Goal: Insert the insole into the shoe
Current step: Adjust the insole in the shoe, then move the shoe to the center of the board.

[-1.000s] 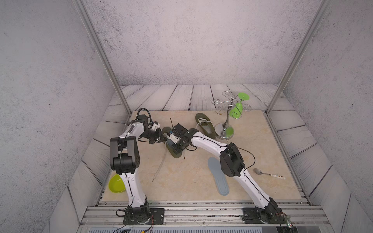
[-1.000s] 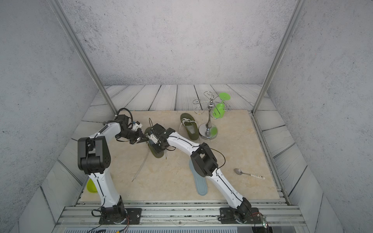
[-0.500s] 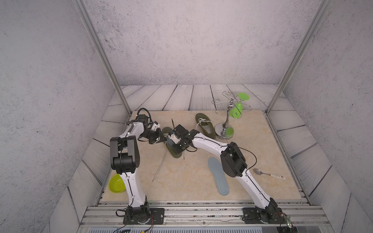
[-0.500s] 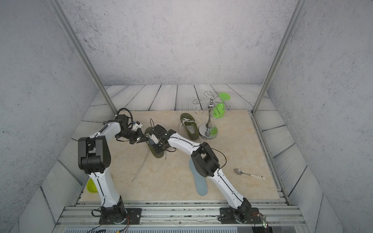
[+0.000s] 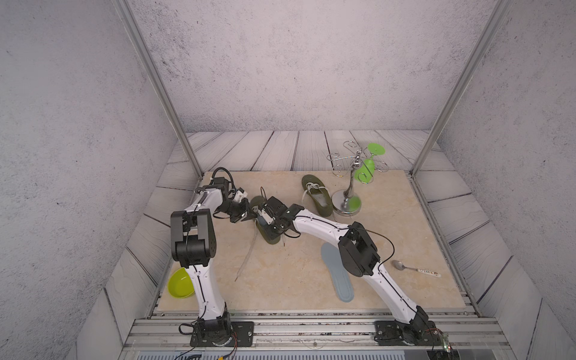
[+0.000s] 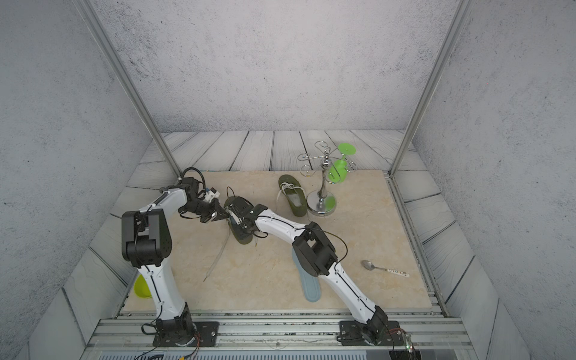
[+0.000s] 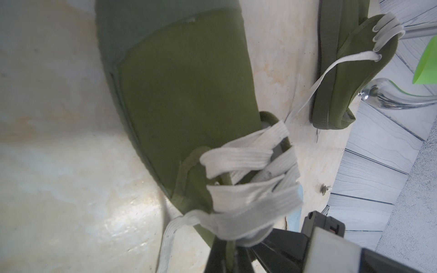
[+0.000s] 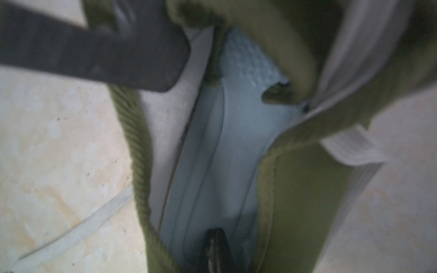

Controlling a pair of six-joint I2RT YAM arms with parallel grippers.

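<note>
left of centre on the table (image 5: 280,280), in both top views, left gripper (image 5: 250,215) and right gripper (image 5: 261,218) meet at the shoe (image 5: 272,239). left wrist: left jaws clamped on the shoe's edge. right wrist: insole (image 8: 212,165) lies inside the shoe, right gripper's closed tips on it.
</note>
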